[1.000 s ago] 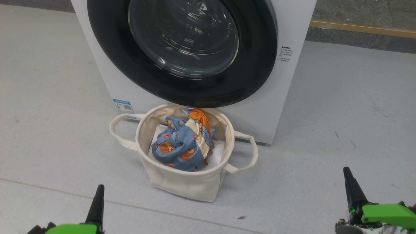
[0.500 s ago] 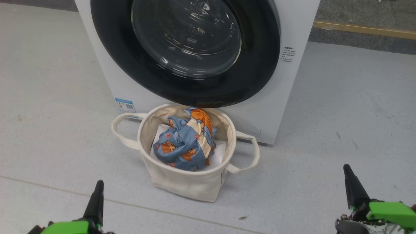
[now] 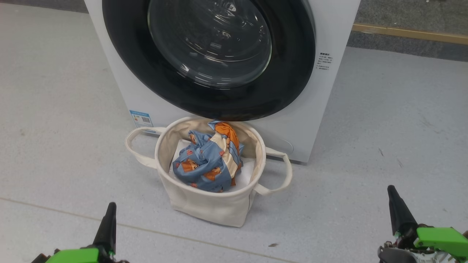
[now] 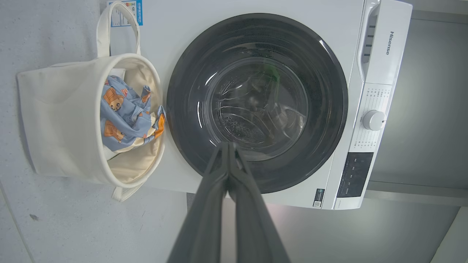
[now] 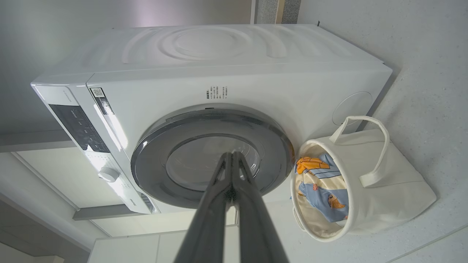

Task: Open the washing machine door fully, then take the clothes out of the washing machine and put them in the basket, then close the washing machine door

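As seen from the head camera, the washing machine (image 3: 329,33) is placed at 12 o'clock on the grey floor (image 3: 384,128). The washing machine door (image 3: 292,73) is shown shut against the white front, with its glass porthole at the centre. The basket (image 3: 204,208) is set upright on the floor at the 6 o'clock side of the door, close against the machine; whether the two touch cannot be told. The clothes (image 3: 206,160) are bundled inside the basket, on a white sheet (image 3: 245,174) laid at its bottom. A blue sticker (image 3: 141,118) is carried on the machine's lower corner, at 10 o'clock from the basket. The left pincer (image 3: 110,210) is shown at 7 o'clock and the right pincer (image 3: 392,191) at 5 o'clock. Each is kept well apart from the basket, with its two dark fingers pressed together and nothing between them. In both wrist views the joined fingers are pointed toward the door.
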